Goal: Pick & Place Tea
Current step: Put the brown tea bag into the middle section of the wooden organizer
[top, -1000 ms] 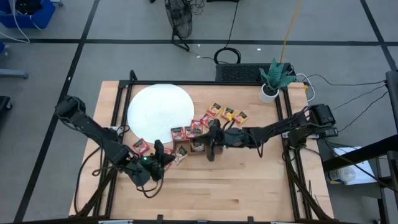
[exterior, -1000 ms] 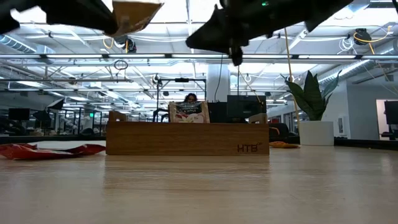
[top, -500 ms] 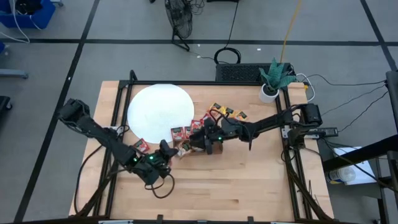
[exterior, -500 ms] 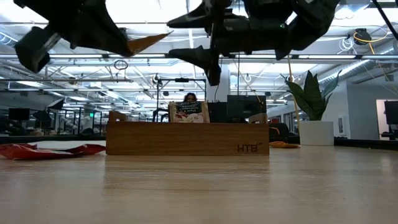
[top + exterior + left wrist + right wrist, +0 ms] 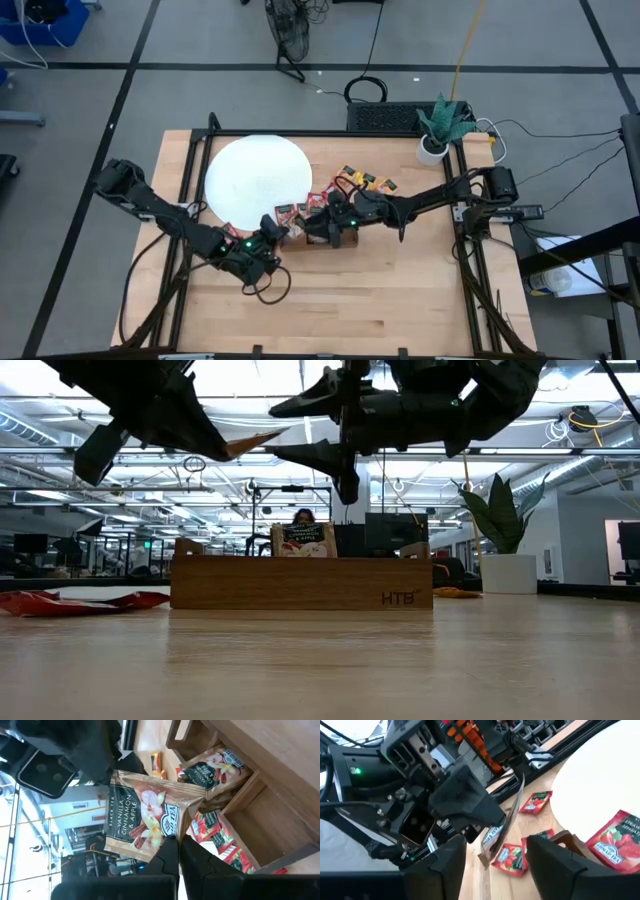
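Observation:
My left gripper (image 5: 179,848) is shut on a brown-gold tea sachet (image 5: 142,817) marked vanilla, cinnamon and apple, held in the air beside the wooden tray (image 5: 300,583). Level with it, a short way toward the table's right, my right gripper (image 5: 497,845) stands open with nothing between its fingers. In the low view both grippers (image 5: 165,415) (image 5: 305,430) hang well above the tray. The tray's compartments hold a second vanilla sachet (image 5: 215,767). Red sachets (image 5: 535,802) lie flat on the table by the white disc (image 5: 257,177). My left gripper pinches the sachet between its two fingers at one edge (image 5: 169,836). The rest of the sachet stands out flat beyond the fingertips. It is lifted clear of the table and tray, tilted, its free corner (image 5: 262,438) pointing toward my right gripper.
Orange-yellow sachets (image 5: 366,182) lie behind the tray. A potted plant (image 5: 438,128) stands at the table's far right corner. Red sachets (image 5: 60,601) lie on the table left of the tray. Bare wood stretches along the near edge (image 5: 380,300).
My left gripper has carried the sachet toward the table's right, nearer the tray, sinking a little and rolling, so the sachet turned with it. My right gripper has opened, rolled, and shifted toward the table's left, above the tray.

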{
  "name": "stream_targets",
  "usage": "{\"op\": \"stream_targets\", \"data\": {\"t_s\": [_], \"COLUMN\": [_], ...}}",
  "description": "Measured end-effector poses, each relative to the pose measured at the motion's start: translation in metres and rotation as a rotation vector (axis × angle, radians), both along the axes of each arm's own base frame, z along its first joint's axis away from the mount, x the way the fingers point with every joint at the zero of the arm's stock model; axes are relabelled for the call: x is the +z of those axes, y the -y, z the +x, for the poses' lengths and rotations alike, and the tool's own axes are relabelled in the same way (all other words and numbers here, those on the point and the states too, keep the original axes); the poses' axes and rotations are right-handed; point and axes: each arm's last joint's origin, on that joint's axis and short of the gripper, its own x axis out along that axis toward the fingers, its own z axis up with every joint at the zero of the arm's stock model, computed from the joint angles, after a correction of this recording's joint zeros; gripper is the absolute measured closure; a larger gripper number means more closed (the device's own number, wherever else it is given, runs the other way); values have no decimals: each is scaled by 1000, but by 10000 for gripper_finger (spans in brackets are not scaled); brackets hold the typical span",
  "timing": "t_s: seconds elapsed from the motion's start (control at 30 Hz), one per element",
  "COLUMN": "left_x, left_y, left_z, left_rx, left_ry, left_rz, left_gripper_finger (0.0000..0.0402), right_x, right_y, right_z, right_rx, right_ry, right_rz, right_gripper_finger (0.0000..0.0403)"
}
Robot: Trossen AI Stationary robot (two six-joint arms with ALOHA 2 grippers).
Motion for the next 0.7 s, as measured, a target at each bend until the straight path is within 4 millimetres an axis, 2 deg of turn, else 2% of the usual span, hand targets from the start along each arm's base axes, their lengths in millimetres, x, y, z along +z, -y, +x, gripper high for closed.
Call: {"op": "stream_targets", "data": {"t_s": [0.27, 0.5, 0.7], "left_x": [0, 1, 1], "left_y": [-1, 1, -1], "left_z": [1, 3, 4], "left_rx": [-2, -23, -13], "left_ry": [2, 14, 21], "left_rz": [-14, -54, -69], "left_gripper_finger": [396, 396, 395], "right_x": [-2, -2, -3], "right_y": [4, 8, 1], "right_z": [0, 0, 0], "right_rx": [-30, -28, 13], "right_ry": [-16, -3, -10], "right_rz": [-17, -107, -143], "right_gripper_finger": [274, 389, 402]}}
